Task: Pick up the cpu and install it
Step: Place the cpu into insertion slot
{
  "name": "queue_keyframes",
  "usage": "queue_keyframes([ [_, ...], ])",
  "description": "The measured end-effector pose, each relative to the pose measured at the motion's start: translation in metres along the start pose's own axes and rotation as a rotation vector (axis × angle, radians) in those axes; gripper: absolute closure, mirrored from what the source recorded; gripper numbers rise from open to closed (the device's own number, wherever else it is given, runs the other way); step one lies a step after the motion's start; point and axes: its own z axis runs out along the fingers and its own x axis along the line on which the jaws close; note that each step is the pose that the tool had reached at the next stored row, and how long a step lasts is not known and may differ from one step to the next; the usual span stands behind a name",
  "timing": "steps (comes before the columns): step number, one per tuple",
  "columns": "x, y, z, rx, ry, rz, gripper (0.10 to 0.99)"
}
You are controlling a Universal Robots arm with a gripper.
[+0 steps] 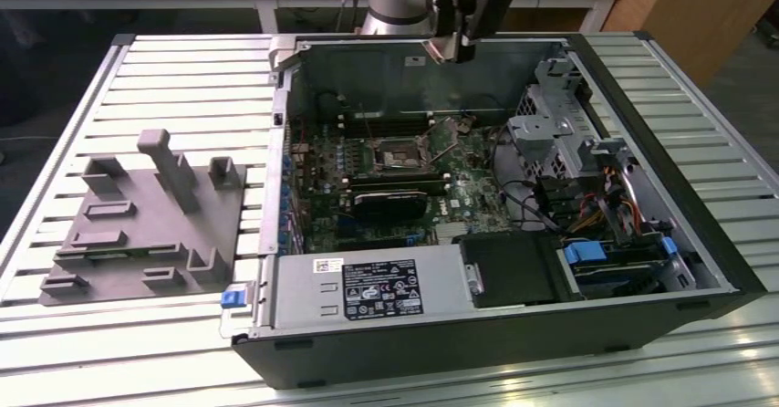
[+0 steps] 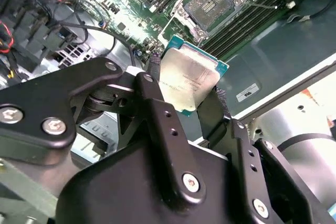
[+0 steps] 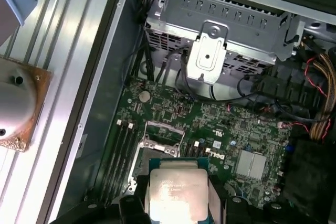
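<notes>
The gripper (image 2: pixel 186 85) pinches the cpu (image 2: pixel 190 77) by two opposite edges, its fingers (image 2: pixel 153 67) pressed against it, and the silvery plate shows in both wrist views. It hangs over the open case (image 1: pixel 487 357), apparently near the back wall. Inside lies the motherboard (image 1: pixel 475 179), its socket (image 1: pixel 399 154) uncovered, well below the cpu.

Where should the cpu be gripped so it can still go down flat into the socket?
Grip it by two opposite edges of its thin rim, coming from the top-plate side. It is a flat square, so only the edges offer parallel faces, and the underside probably needs to stay free. In the second wrist view the gripper clamps the cpu this way, fingers on opposite edges, with the socket beyond.
</notes>
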Motion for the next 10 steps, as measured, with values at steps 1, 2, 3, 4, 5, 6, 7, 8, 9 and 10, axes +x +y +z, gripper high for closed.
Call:
queue_keyframes([
  [1,0.0000,-0.0001,0.0001,0.000,-0.0009,0.011,0.553],
  [2,0.0000,-0.0002,0.0001,0.000,-0.0017,0.022,0.553],
  [3,0.0000,-0.0003,0.0002,0.000,-0.0024,0.033,0.553],
  [4,0.0001,-0.0004,0.0003,-0.001,-0.0033,0.044,0.553],
  [5,0.0001,-0.0006,0.0003,-0.001,-0.0042,0.055,0.553],
  [6,0.0002,-0.0008,0.0003,-0.001,-0.0050,0.066,0.553],
  [7,0.0002,-0.0010,0.0004,-0.001,-0.0057,0.076,0.553],
  [8,0.0003,-0.0012,0.0004,-0.001,-0.0063,0.086,0.553],
  [9,0.0004,-0.0016,0.0004,-0.001,-0.0070,0.094,0.553],
  [10,0.0005,-0.0023,0.0003,-0.001,-0.0074,0.100,0.553],
])
